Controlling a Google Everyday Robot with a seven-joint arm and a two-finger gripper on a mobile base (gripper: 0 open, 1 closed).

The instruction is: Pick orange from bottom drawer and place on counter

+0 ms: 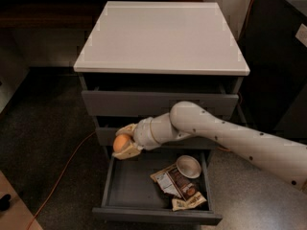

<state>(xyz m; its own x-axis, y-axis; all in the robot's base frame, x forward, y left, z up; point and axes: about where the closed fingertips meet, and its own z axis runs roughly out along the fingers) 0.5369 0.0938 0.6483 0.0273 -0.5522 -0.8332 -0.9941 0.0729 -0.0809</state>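
The orange (121, 142) is a small round fruit held between my gripper's pale fingers. My gripper (123, 142) is shut on it, at the left side of the open bottom drawer (129, 186), above its back left corner and in front of the middle drawer's face. My white arm reaches in from the right. The counter (160, 35) is the light grey-white top of the cabinet, well above the gripper.
A pale round bowl (188, 166) and brown snack packets (175, 183) lie in the right half of the open drawer. Two closed grey drawers (158, 103) sit above. An orange cable (67, 166) runs across the dark floor at the left.
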